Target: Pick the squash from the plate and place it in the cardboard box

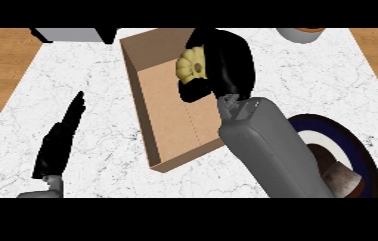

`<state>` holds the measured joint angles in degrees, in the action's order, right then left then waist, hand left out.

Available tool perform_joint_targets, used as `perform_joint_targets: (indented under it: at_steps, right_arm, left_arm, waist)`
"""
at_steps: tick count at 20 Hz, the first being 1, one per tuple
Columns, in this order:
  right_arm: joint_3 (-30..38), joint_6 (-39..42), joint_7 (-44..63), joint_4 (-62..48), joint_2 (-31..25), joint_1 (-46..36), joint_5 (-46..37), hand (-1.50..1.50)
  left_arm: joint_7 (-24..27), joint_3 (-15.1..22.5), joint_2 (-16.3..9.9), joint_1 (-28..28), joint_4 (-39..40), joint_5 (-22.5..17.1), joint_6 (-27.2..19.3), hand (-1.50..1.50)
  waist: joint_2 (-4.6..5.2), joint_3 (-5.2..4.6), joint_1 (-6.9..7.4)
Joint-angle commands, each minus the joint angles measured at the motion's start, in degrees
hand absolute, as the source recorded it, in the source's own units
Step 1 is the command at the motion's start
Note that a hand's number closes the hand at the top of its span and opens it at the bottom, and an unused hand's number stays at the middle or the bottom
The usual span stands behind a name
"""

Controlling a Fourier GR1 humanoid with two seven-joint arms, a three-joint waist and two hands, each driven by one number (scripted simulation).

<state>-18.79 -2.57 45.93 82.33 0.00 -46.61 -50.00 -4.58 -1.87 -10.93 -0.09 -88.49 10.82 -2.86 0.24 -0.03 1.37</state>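
A yellow ribbed squash [192,66] is held in my right hand [225,60], whose black fingers and thumb curl round it above the far end of the open cardboard box [151,120]. The box lies at the counter's middle, its long side running away from me. The dark blue plate [353,142] sits at the lower right, partly hidden by my right forearm. My left hand [59,140] rests open at the lower left, fingers straight and pointing up, well clear of the box.
A brown object [341,177] lies on the plate beside my forearm. A grey appliance [70,34] stands at the far left edge. A bowl [301,34] shows at the far right. Wooden floor flanks the white marble counter [88,80].
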Motion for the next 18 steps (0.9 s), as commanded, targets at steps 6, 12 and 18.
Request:
perform_joint_targets:
  at_steps: [6,12,18]
  right_arm:
    - [-6.5,-12.0,0.1,-25.0,0.0,-9.7,9.6,1.5]
    - [-5.9,-23.5,-7.1,-40.9,0.0,-11.8,18.6,-1.5]
    - [-6.8,-30.7,-15.0,-46.4,0.0,-13.9,26.3,-1.5]
  left_arm:
    - [1.1,-0.9,0.0,-0.8,0.9,-1.1,1.6,0.0]
    - [-0.5,-0.1,-0.3,-1.5,0.0,-0.8,2.6,0.0]
    - [0.7,0.5,0.7,0.5,-1.0,1.0,0.9,0.0]
  waist:
    - [0.04,0.0,0.55]
    - [0.61,0.03,2.27]
    - [0.52,0.04,2.02]
